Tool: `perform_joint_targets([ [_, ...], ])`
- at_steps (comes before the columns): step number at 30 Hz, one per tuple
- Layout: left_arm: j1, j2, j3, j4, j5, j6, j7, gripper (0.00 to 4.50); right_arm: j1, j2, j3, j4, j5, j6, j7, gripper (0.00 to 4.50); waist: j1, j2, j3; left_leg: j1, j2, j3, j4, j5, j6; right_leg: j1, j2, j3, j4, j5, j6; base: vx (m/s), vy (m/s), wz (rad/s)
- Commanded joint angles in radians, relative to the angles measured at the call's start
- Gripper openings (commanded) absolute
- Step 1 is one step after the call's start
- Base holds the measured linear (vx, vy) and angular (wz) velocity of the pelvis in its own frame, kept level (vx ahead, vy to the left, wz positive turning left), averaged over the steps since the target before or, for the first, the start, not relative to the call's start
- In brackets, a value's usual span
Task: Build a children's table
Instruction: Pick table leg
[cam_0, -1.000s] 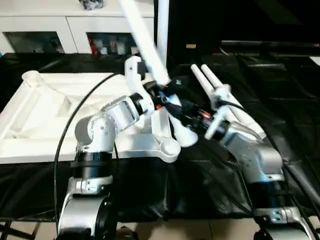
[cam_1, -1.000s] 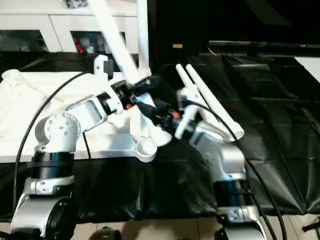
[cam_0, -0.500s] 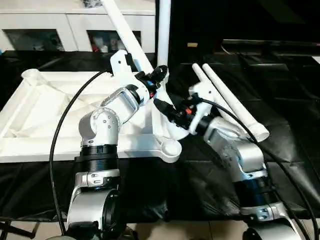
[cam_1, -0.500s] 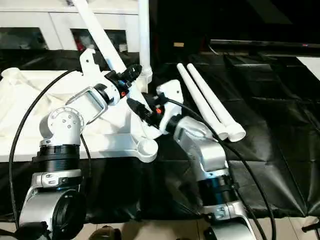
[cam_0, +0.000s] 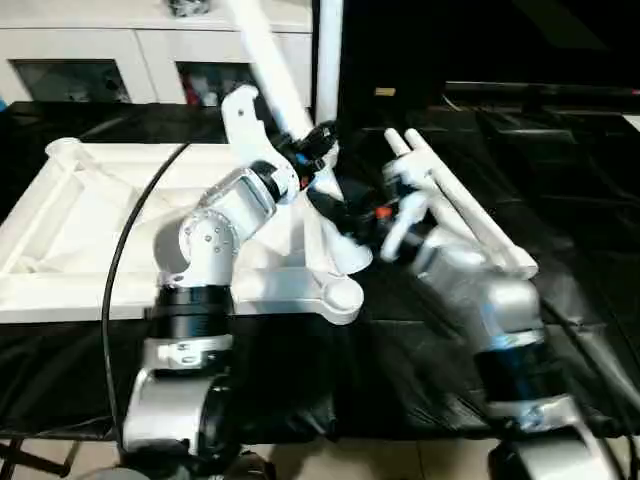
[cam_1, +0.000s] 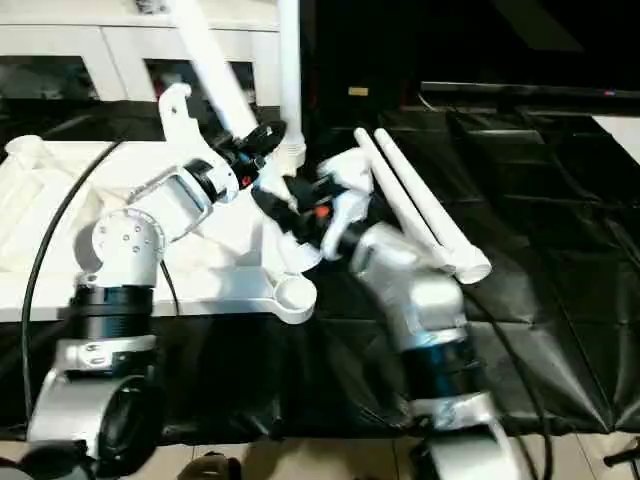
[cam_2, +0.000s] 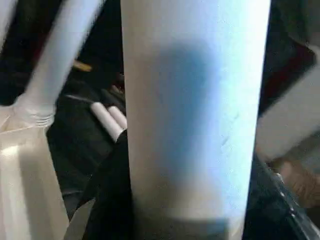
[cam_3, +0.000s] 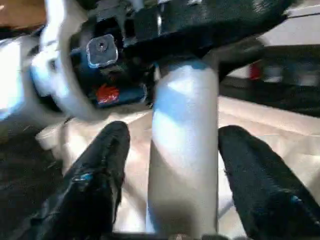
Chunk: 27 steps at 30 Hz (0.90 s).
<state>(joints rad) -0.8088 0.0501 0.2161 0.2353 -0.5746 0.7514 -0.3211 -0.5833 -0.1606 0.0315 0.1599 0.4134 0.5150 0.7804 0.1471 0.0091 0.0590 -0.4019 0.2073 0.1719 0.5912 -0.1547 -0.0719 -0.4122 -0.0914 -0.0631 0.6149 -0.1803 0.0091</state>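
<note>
One children's table (cam_0: 90, 225), white plastic, is lying upside down at centre left of the head views on a black-covered counter (cam_0: 560, 180), its ribbed underside facing up. One leg (cam_1: 290, 80) is standing upright in the far corner socket at upper centre. Two spare legs (cam_0: 460, 205) are lying side by side, touching, on the black cover at centre right. A fourth, tilted leg (cam_0: 262, 55) is slanting toward the upper left; the left gripper (cam_0: 312, 150) is clamping it, black fingers (cam_2: 112, 200) pressed to the tube on both sides. The right gripper (cam_3: 170, 165) is straddling the same tube lower down, its fingers (cam_3: 97, 170) standing apart from it on either side, gripping nothing. A white glass-doored cabinet (cam_0: 150, 60) is running along the top left. No readable brand, label or writing is showing anywhere.
</note>
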Motion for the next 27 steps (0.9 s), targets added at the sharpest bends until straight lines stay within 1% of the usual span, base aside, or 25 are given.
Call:
perform_joint_targets([
  [1, -0.020, 0.032, -0.038, -0.020, -0.030, 0.019, -0.106, 1.86, -0.022, -0.033, 0.022, -0.003, 0.048, 0.052, 0.112, 3.33, 0.001, 0.005, -0.085, 0.028, 0.007, -0.002, -0.060, -0.148, -0.002, 0.065, -0.035, 0.029, -0.050, 0.027, -0.214, 0.000, 0.000, 0.00],
  [2, -0.020, 0.047, -0.045, -0.021, -0.039, 0.024, -0.139, 1.86, -0.029, -0.046, 0.019, 0.003, 0.059, 0.063, 0.134, 3.38, 0.001, 0.007, -0.085, 0.026, 0.007, -0.002, -0.060, -0.149, -0.002, 0.065, -0.036, 0.030, -0.047, 0.027, -0.219, 0.000, 0.000, 0.00],
  [3, -0.019, 0.062, -0.053, -0.026, -0.053, 0.033, -0.179, 1.86, -0.038, -0.061, 0.015, 0.010, 0.073, 0.079, 0.157, 3.40, 0.001, 0.005, -0.086, 0.028, 0.007, -0.001, -0.059, -0.150, 0.002, 0.065, -0.037, 0.029, -0.048, 0.020, -0.228, 0.000, 0.000, 0.00],
  [4, -0.017, 0.077, -0.061, -0.034, -0.070, 0.043, -0.227, 1.86, -0.046, -0.076, 0.010, 0.016, 0.096, 0.103, 0.188, 3.39, 0.001, 0.005, -0.085, 0.026, 0.009, 0.000, -0.058, -0.146, 0.004, 0.064, -0.038, 0.030, -0.047, 0.026, -0.236, 0.000, 0.000, 0.00],
  [5, -0.013, 0.089, -0.070, -0.043, -0.083, 0.051, -0.270, 1.86, -0.053, -0.088, 0.007, 0.021, 0.114, 0.122, 0.216, 3.39, 0.001, 0.001, -0.085, 0.026, 0.007, 0.000, -0.059, -0.145, 0.006, 0.066, -0.039, 0.029, -0.047, 0.016, -0.244, 0.000, 0.000, 0.00],
  [6, -0.013, 0.090, -0.070, -0.044, -0.084, 0.052, -0.273, 1.86, -0.053, -0.089, 0.007, 0.021, 0.115, 0.123, 0.218, 3.39, 0.001, 0.003, -0.086, 0.028, 0.007, 0.000, -0.058, -0.145, 0.006, 0.066, -0.039, 0.028, -0.046, 0.011, -0.248, 0.000, 0.000, 0.00],
  [7, -0.008, 0.100, -0.076, -0.059, -0.106, 0.066, -0.316, 1.86, -0.057, -0.100, 0.011, 0.025, 0.123, 0.135, 0.241, 3.39, 0.002, 0.002, -0.086, 0.028, 0.009, 0.001, -0.057, -0.144, 0.007, 0.065, -0.040, 0.029, -0.046, 0.012, -0.254, 0.000, 0.000, 0.00],
  [8, -0.003, 0.109, -0.083, -0.074, -0.126, 0.078, -0.358, 1.86, -0.059, -0.113, 0.017, 0.029, 0.129, 0.147, 0.267, 3.39, 0.002, -0.003, -0.086, 0.027, 0.009, 0.002, -0.057, -0.142, 0.009, 0.066, -0.040, 0.029, -0.045, 0.011, -0.257, 0.000, 0.000, 0.00],
  [9, 0.001, 0.114, -0.087, -0.086, -0.144, 0.091, -0.390, 1.86, -0.061, -0.123, 0.023, 0.030, 0.134, 0.156, 0.289, 3.39, 0.003, -0.002, -0.085, 0.026, 0.010, 0.001, -0.058, -0.141, 0.009, 0.065, -0.041, 0.028, -0.044, 0.006, -0.263, 0.000, 0.000, 0.00],
  [10, 0.004, 0.119, -0.090, -0.099, -0.167, 0.103, -0.423, 1.86, -0.063, -0.134, 0.031, 0.031, 0.144, 0.171, 0.318, 3.39, 0.004, -0.001, -0.086, 0.027, 0.010, 0.002, -0.056, -0.141, 0.012, 0.065, -0.041, 0.028, -0.044, 0.003, -0.268, 0.000, 0.000, 0.00],
  [12, 0.009, 0.123, -0.094, -0.116, -0.202, 0.125, -0.465, 1.86, -0.064, -0.148, 0.040, 0.032, 0.160, 0.195, 0.360, 3.39, 0.005, -0.003, -0.084, 0.026, 0.010, 0.003, -0.056, -0.143, 0.015, 0.065, -0.041, 0.028, -0.044, -0.004, -0.272, 0.000, 0.000, 0.00],
  [14, 0.012, 0.124, -0.105, -0.130, -0.216, 0.129, -0.493, 1.86, -0.063, -0.161, 0.053, 0.033, 0.169, 0.218, 0.393, 3.39, 0.006, -0.002, -0.084, 0.026, 0.011, 0.003, -0.055, -0.150, 0.016, 0.064, -0.040, 0.028, -0.046, -0.022, -0.268, 0.000, 0.000, 0.00],
  [15, 0.013, 0.124, -0.106, -0.130, -0.216, 0.129, -0.495, 1.86, -0.063, -0.162, 0.054, 0.033, 0.170, 0.219, 0.395, 3.39, 0.007, -0.002, -0.084, 0.027, 0.012, 0.003, -0.056, -0.155, 0.013, 0.063, -0.041, 0.028, -0.047, -0.036, -0.261, 0.000, 0.000, 0.00],
  [16, 0.015, 0.124, -0.114, -0.138, -0.225, 0.133, -0.518, 1.85, -0.060, -0.174, 0.068, 0.026, 0.179, 0.240, 0.421, 3.39, 0.007, -0.001, -0.083, 0.027, 0.012, 0.003, -0.057, -0.162, 0.008, 0.063, -0.041, 0.028, -0.048, -0.051, -0.257, 0.000, 0.000, 0.00],
  [17, 0.017, 0.125, -0.117, -0.142, -0.228, 0.133, -0.529, 1.85, -0.057, -0.180, 0.075, 0.022, 0.181, 0.245, 0.433, 3.39, 0.008, -0.004, -0.082, 0.028, 0.012, 0.004, -0.057, -0.169, 0.007, 0.062, -0.041, 0.029, -0.051, -0.064, -0.254, 0.000, 0.000, 0.00],
  [18, 0.018, 0.126, -0.120, -0.144, -0.230, 0.133, -0.536, 1.85, -0.055, -0.184, 0.080, 0.019, 0.182, 0.248, 0.441, 3.12, 0.009, -0.003, -0.082, 0.027, 0.013, 0.003, -0.057, -0.177, 0.002, 0.062, -0.043, 0.029, -0.050, -0.080, -0.250, 0.000, 0.000, 0.00],
  [19, 0.019, 0.132, -0.127, -0.147, -0.229, 0.134, -0.549, 1.85, -0.053, -0.186, 0.083, 0.018, 0.182, 0.252, 0.445, 3.05, 0.009, -0.004, -0.081, 0.026, 0.013, 0.002, -0.058, -0.185, -0.003, 0.061, -0.043, 0.029, -0.052, -0.100, -0.243, 0.000, 0.000, 0.00],
  [21, 0.020, 0.142, -0.137, -0.150, -0.229, 0.140, -0.568, 1.85, -0.053, -0.190, 0.088, 0.016, 0.189, 0.265, 0.456, 3.05, 0.010, -0.004, -0.080, 0.027, 0.013, 0.002, -0.059, -0.201, -0.010, 0.059, -0.044, 0.030, -0.055, -0.134, -0.229, 0.000, 0.000, 0.00],
  [23, 0.022, 0.147, -0.139, -0.151, -0.232, 0.142, -0.576, 1.85, -0.053, -0.195, 0.092, 0.016, 0.191, 0.271, 0.467, 2.71, 0.010, -0.003, -0.080, 0.027, 0.013, 0.001, -0.060, -0.205, -0.016, 0.058, -0.044, 0.031, -0.055, -0.146, -0.223, 0.000, 0.000, 0.00],
  [24, 0.022, 0.148, -0.140, -0.151, -0.232, 0.142, -0.577, 1.85, -0.053, -0.196, 0.093, 0.016, 0.191, 0.272, 0.470, 2.71, 0.010, -0.002, -0.080, 0.027, 0.013, 0.001, -0.060, -0.209, -0.020, 0.058, -0.044, 0.031, -0.057, -0.155, -0.218, 0.000, 0.000, 0.00],
  [26, 0.023, 0.152, -0.144, -0.150, -0.234, 0.142, -0.582, 1.85, -0.050, -0.203, 0.100, 0.011, 0.191, 0.274, 0.481, 2.54, 0.011, -0.003, -0.080, 0.026, 0.012, 0.000, -0.060, -0.209, -0.022, 0.058, -0.044, 0.031, -0.057, -0.163, -0.212, 0.000, 0.000, 0.00],
  [27, 0.023, 0.152, -0.145, -0.149, -0.233, 0.141, -0.584, 1.85, -0.049, -0.206, 0.104, 0.009, 0.192, 0.275, 0.486, 2.43, 0.012, -0.001, -0.080, 0.027, 0.013, 0.000, -0.060, -0.210, -0.024, 0.057, -0.044, 0.031, -0.057, -0.168, -0.208, 0.000, 0.000, 0.00],
])
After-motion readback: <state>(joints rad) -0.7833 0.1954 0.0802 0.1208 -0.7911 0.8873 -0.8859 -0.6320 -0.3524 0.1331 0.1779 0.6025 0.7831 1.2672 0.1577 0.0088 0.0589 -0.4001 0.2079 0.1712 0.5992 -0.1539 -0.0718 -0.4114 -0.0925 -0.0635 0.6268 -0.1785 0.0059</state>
